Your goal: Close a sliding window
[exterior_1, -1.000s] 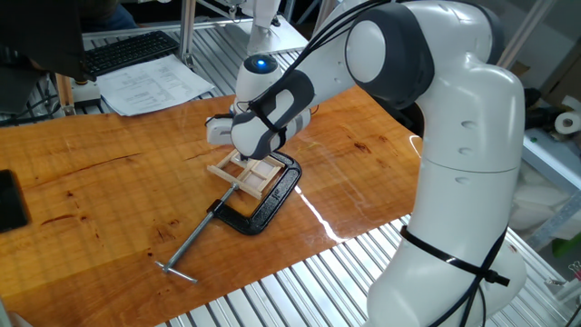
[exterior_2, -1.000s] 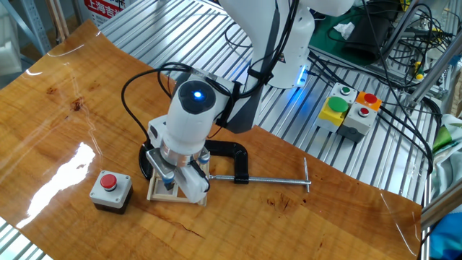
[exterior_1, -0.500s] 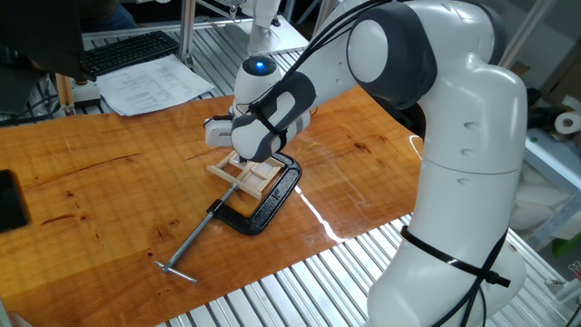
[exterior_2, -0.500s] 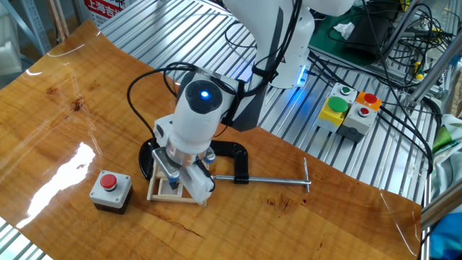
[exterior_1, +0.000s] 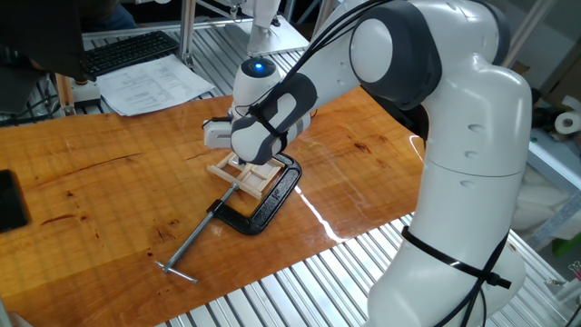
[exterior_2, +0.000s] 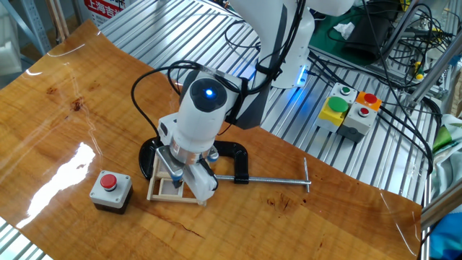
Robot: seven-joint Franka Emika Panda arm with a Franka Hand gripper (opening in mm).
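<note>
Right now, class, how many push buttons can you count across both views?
5. One red button tops the grey box on the wooden table, left of the window frame. Two green buttons and two red buttons sit on the metal bench, right. Others may be hidden.

bench clutter around the wooden tabletop (exterior_1: 109,173)
black c-clamp (exterior_2: 242,162) centre; red-button box (exterior_2: 110,191) lower left; keyboard (exterior_1: 127,52) and papers (exterior_1: 154,86) upper left.
</note>
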